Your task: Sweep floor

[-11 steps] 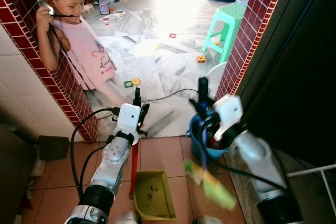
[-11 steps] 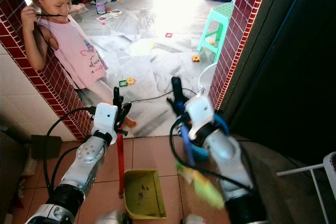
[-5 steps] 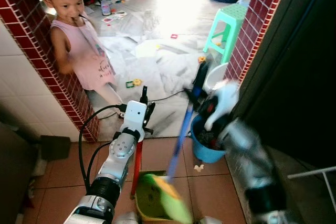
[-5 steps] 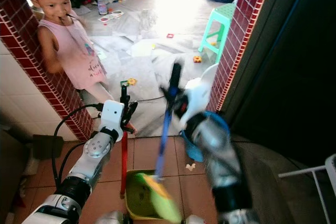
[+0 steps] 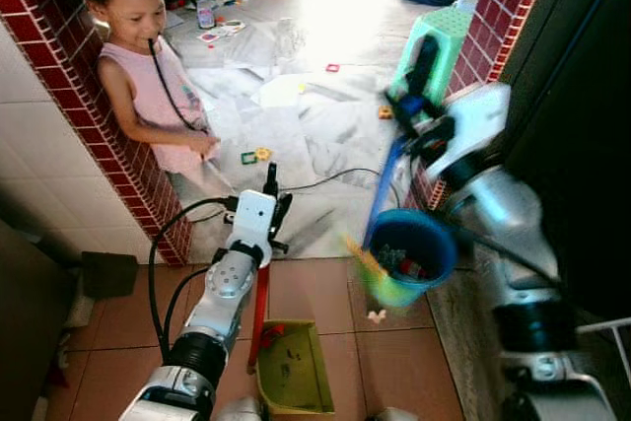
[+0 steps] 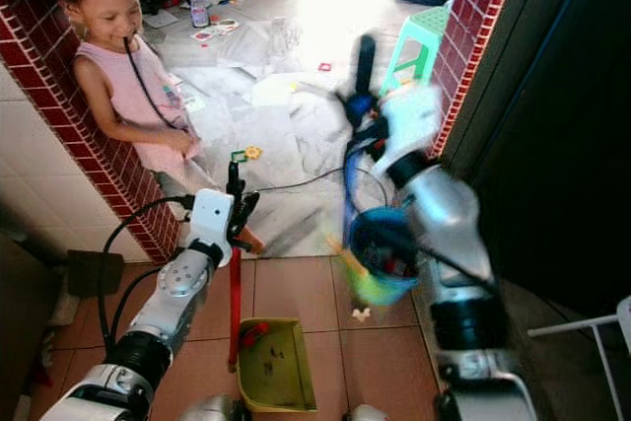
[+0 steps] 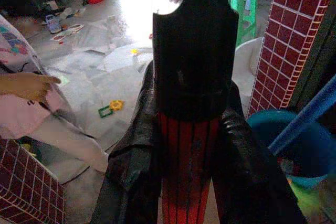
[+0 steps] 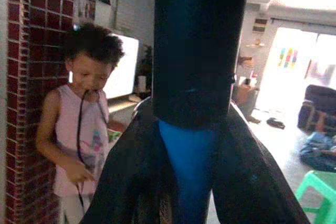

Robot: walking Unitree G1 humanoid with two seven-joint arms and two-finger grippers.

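Both clamped: right pincer (image 5: 419, 110) on broom (image 5: 380, 206), left pincer (image 5: 269, 194) on dustpan (image 5: 288, 367) handle.

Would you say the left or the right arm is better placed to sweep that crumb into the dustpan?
Right, probably: the right gripper holds the blue broom above the crumb, while the left gripper steadies the dustpan by its red handle.

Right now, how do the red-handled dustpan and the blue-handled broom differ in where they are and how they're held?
The dustpan rests on the tiled floor, its red handle upright in the left gripper; the broom is lifted and motion-blurred, its blue handle slanting down from the right gripper. The dustpan's yellow-green tray lies flat near the robot; the broom's green head hangs by the blue bucket. Both handles are clamped between black fingers.
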